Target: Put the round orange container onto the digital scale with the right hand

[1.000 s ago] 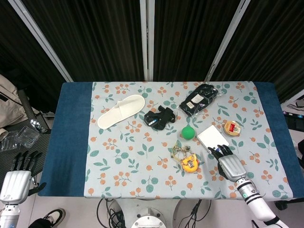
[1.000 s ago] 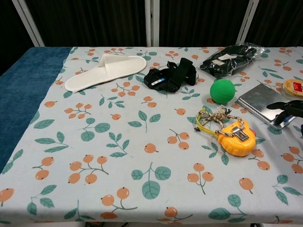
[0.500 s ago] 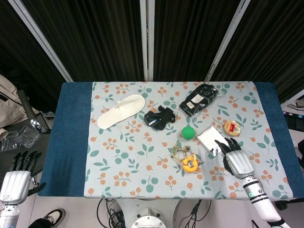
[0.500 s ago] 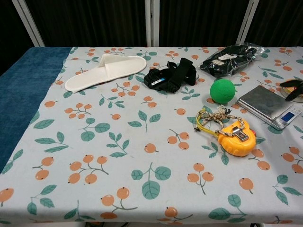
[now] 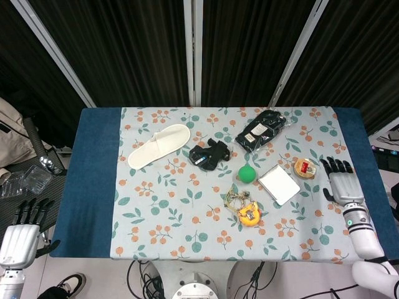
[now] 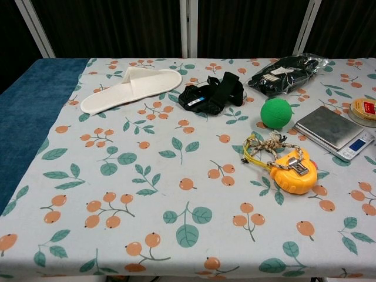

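The round orange container (image 5: 305, 167) with a red label lies flat on the floral cloth, just right of the digital scale (image 5: 279, 184); in the chest view the round orange container (image 6: 365, 111) is cut off by the right edge, beside the digital scale (image 6: 335, 131). My right hand (image 5: 340, 184) hovers to the right of the container, fingers spread, holding nothing, apart from it. My left hand (image 5: 22, 233) hangs off the table at the lower left, fingers straight and apart, empty. Neither hand shows in the chest view.
A green ball (image 5: 247, 174) and a yellow tape measure (image 5: 248, 212) with a rope tangle lie left of the scale. A black packet (image 5: 260, 131), a black strap bundle (image 5: 209, 154) and a white slipper (image 5: 159, 146) lie further back.
My right hand has swung from in front of the scale, partly over it, out to the right of the container. It has left the chest view. Objects have not moved.
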`<state>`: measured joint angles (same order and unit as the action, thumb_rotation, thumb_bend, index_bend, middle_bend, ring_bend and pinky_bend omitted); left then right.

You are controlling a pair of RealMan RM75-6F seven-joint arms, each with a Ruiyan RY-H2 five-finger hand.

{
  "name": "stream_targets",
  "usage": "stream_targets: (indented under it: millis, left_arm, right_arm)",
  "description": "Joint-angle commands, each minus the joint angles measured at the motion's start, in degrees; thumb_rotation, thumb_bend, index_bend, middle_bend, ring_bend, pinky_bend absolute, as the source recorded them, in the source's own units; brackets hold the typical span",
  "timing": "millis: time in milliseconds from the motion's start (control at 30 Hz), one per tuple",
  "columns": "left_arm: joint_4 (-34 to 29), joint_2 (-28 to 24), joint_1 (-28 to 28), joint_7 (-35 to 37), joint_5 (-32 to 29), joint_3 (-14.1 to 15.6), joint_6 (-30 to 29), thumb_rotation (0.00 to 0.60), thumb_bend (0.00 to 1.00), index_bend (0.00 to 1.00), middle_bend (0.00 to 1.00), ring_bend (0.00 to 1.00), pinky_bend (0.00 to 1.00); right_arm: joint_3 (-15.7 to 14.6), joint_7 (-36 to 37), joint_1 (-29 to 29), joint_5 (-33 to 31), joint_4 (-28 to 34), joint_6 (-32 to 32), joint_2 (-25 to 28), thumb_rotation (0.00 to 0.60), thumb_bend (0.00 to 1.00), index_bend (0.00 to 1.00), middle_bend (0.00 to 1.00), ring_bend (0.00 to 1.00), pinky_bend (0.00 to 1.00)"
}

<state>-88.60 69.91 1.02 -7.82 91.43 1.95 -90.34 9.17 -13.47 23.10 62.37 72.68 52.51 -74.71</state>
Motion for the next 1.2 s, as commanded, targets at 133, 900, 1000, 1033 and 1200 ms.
stream_targets:
  millis: [133,900,1000,1033,1200]
  left_arm:
    - [0.25,0.10,-0.12,-0.06,0.32,-0.13,-0.15,0.600,0.09,0.11,0.09,0.00,0.01]
    - [-0.06,-0.20,0.25,0.11,-0.25,-0.22,-0.15,0.600,0.09,0.12,0.09,0.00,0.01]
    - [0.04,-0.19,0.18,0.33,-0.41,-0.18,0.17,0.600,0.09,0.12,0.09,0.00,0.02]
    - [0.05,-0.22,0.15,0.37,-0.38,-0.18,0.22,0.600,0.09,0.12,0.09,0.00,0.02]
    - [0.05,-0.28,0.12,0.46,-0.20,-0.20,0.10,0.600,0.09,0.12,0.09,0.00,0.02]
  right_arm:
    - [1.75,0.95,4.30,-3.00,-6.42,-6.70,-2.04,0.600,0.31,0.00,0.00,0.00,0.00]
    - [-1.19,-3.66,12.66,-8.77,-14.68,-18.43,-8.12,0.600,0.24,0.00,0.05,0.00,0.00]
    - [-1.38,-3.36,12.96,-8.51,-15.09,-18.12,-8.79,0.600,0.24,0.00,0.06,0.01,0.00]
    - [-1.42,-3.13,13.02,-8.31,-15.21,-18.03,-8.97,0.600,0.24,0.00,0.07,0.02,0.00]
    - [-1.52,-1.08,12.81,-5.43,-16.37,-15.52,-10.34,0.600,0.24,0.05,0.18,0.13,0.02]
